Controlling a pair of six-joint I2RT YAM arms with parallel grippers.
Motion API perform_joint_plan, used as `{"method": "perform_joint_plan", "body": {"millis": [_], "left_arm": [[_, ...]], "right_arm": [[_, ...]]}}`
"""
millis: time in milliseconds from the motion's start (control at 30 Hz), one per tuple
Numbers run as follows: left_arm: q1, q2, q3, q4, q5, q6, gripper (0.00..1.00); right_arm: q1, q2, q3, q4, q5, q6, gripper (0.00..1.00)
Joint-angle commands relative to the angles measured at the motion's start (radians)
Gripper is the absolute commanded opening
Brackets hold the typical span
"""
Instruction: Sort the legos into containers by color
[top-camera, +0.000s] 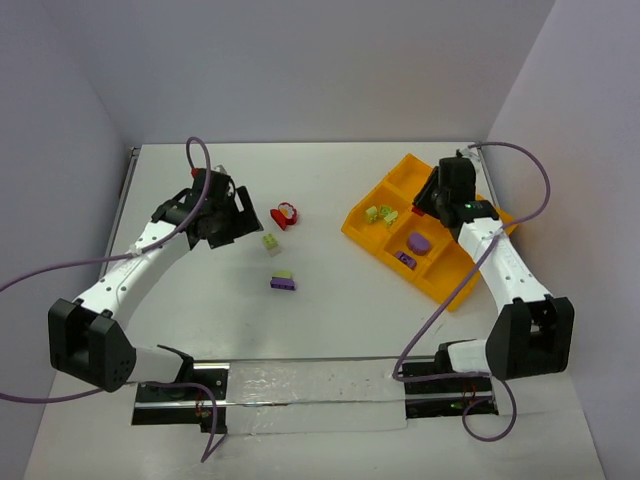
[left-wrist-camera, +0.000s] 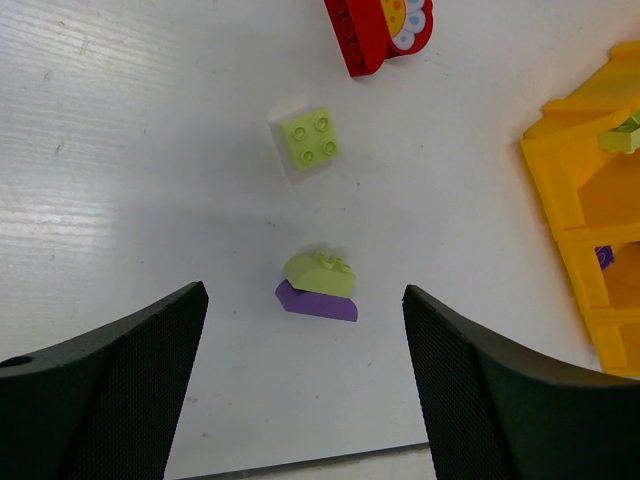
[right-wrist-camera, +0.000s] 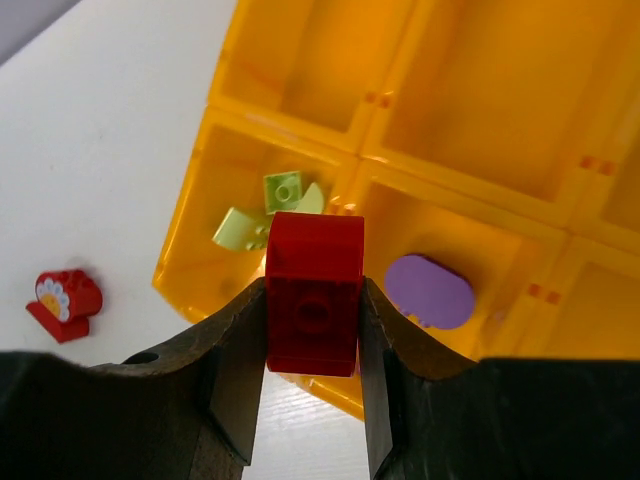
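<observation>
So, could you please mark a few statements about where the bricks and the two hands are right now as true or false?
1. The right hand grips a red brick over the tray. True.
2. The left hand is shut on a brick. False: it is open and empty, above the table.
3. On the table, a green piece sits on a purple piece. True.
4. The flower brick lies in the tray. False: it is on the table, outside the tray.
5. The tray's green bricks and purple brick share a compartment. False: a wall separates them.
</observation>
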Motion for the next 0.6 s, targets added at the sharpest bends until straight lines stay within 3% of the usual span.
{"method": "perform_joint_plan", "body": {"millis": [0, 300, 567], "left_arm": [[0.005, 0.046, 0.065, 0.042, 0.048, 0.009, 0.86], [0.005, 0.09, 0.079, 0.046, 0.064, 0.013, 0.86], [0.005, 0.12, 0.093, 0.046, 0.05, 0.009, 0.86]], "right_arm": [[-0.092, -0.118, -0.014, -0.051, 0.0, 0.006, 0.05], [-0.263, -0.293, -0.198, -0.171, 0.02, 0.03, 0.1], [-0.34, -0.293, -0.322, -0.127, -0.02, 0.094, 0.16]]}}
